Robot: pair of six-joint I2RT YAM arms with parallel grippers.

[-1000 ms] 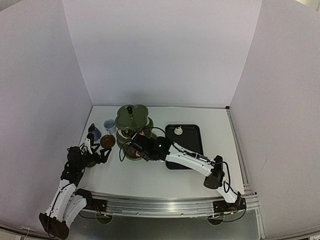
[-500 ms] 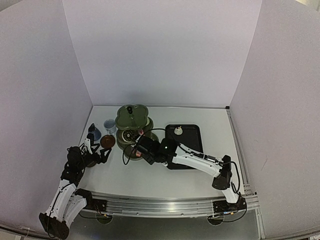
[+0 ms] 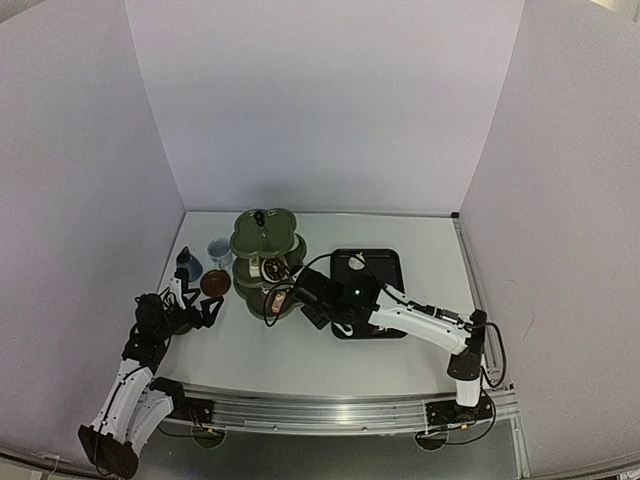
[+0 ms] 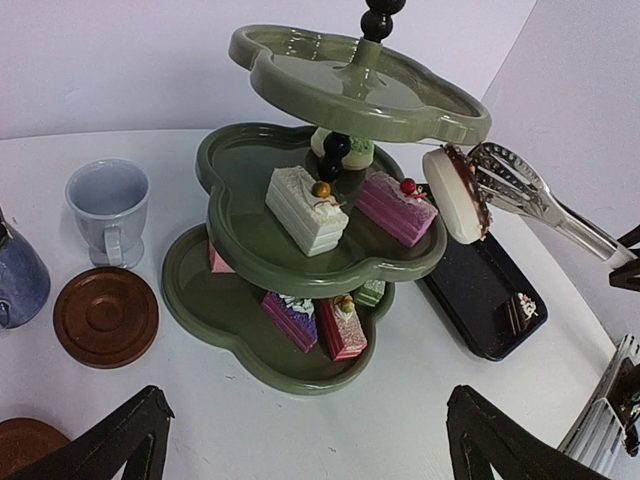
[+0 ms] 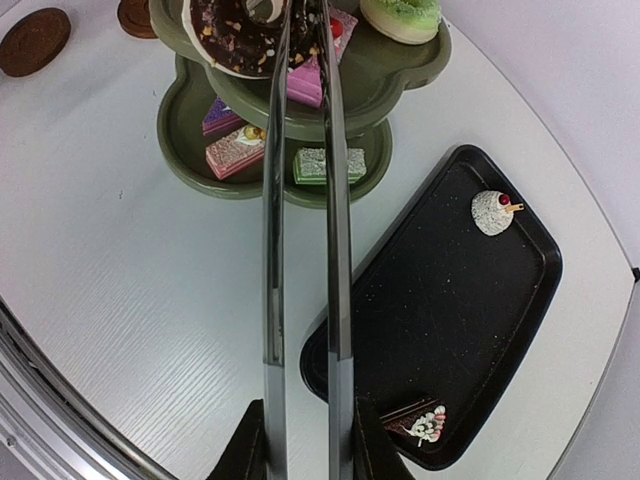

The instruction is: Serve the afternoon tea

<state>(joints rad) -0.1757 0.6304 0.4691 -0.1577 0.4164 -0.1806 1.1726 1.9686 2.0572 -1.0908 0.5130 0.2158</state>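
1. The step in hand, as I judge it, is setting the chocolate doughnut (image 4: 452, 195) on the middle tier of the olive-green three-tier stand (image 4: 330, 85). The right gripper (image 5: 305, 440) is clamped on the handles of the tongs (image 4: 520, 188), whose tips pinch the doughnut.
2. The doughnut hangs on edge at the stand's middle-tier rim, on the side facing the black tray (image 5: 480, 300). It sits below the top tier's edge and just beside the pink slice (image 4: 395, 208). I cannot tell whether it touches the tier.
3. To do it well, carry the doughnut further in over the bare part of the tier. Keep the tips under the top tier, and lower until the doughnut lies flat.
4. Ease the squeeze only once the tier bears it; released at the rim, it could roll off.
5. Draw the tongs straight back from the stand, clear of the pink slice.
6. The left gripper (image 3: 192, 314) stands wide apart and grasps nothing. It is on the stand's far side from the tray, near a brown saucer (image 4: 105, 315) and well apart from the doughnut.
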